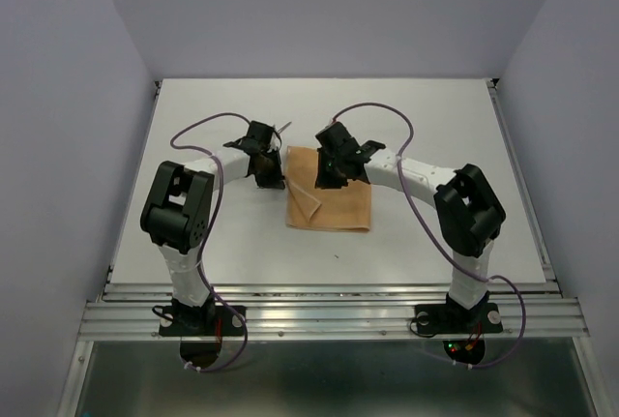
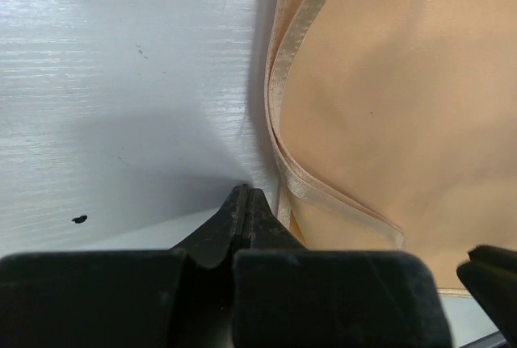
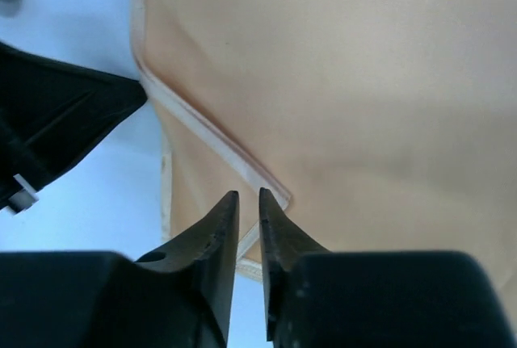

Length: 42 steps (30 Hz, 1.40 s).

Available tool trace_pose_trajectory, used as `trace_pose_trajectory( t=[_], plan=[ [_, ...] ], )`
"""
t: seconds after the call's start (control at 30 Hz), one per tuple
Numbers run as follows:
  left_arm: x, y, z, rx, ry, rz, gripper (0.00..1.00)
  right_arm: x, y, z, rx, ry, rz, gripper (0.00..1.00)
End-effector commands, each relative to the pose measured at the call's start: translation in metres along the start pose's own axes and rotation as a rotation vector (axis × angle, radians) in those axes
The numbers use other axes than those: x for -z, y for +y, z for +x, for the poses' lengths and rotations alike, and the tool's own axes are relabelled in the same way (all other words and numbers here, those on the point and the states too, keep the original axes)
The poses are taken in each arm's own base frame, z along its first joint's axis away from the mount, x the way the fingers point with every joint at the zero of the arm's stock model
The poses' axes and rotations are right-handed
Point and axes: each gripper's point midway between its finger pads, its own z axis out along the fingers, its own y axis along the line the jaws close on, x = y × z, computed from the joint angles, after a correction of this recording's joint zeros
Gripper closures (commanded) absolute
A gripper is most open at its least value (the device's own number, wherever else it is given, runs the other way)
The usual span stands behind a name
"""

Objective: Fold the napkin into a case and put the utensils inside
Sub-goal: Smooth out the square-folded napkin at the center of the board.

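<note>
Napkin (image 1: 334, 209) lies part-folded between both grippers; its flap corner is just ahead of the right gripper (image 1: 332, 177).

Top view: the napkin is seen mid-table (image 1: 435, 127), the right gripper over its far edge, the left gripper (image 1: 268, 175) just beside its left edge. Left wrist: jaws are pressed together, nothing is held, the hem (image 2: 279, 81) is immediately right. Right wrist: jaws are parted by a slit, nothing is gripped, and the flap corner (image 3: 279, 197) lies just beyond the tips. A thin utensil can be made out just behind the left gripper in the top view.
</note>
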Motion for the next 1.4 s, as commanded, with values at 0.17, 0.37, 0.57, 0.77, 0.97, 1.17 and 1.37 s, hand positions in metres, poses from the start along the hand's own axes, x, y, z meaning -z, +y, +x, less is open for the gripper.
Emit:
trace_pose_trajectory(
  t=[0.17, 0.37, 0.57, 0.77, 0.97, 1.17, 1.37],
  plan=[
    [0.003, 0.019, 0.036, 0.004, 0.088, -0.033, 1.0, -0.029, -0.007, 0.008, -0.001, 0.03, 0.025, 0.83],
    [0.003, 0.024, 0.043, 0.009, 0.095, -0.045, 1.0, -0.04, -0.009, 0.02, 0.031, 0.079, 0.013, 0.84],
    [0.005, 0.025, 0.043, 0.013, 0.092, -0.051, 1.0, -0.038, 0.007, 0.024, 0.073, 0.1, -0.039, 0.84],
    [0.013, 0.021, 0.034, 0.015, 0.066, -0.051, 1.0, -0.033, 0.044, 0.027, 0.159, 0.108, -0.16, 0.85],
    [0.047, 0.027, 0.007, 0.049, -0.007, -0.082, 1.0, -0.032, 0.078, 0.044, 0.248, 0.174, -0.292, 0.85],
    [0.097, 0.04, -0.035, 0.081, -0.151, -0.105, 1.0, -0.017, 0.091, 0.034, 0.283, 0.145, -0.349, 0.86],
    [0.094, 0.021, -0.039, 0.076, -0.148, -0.007, 1.0, -0.008, 0.032, -0.004, 0.133, -0.012, -0.114, 0.85]
  ],
)
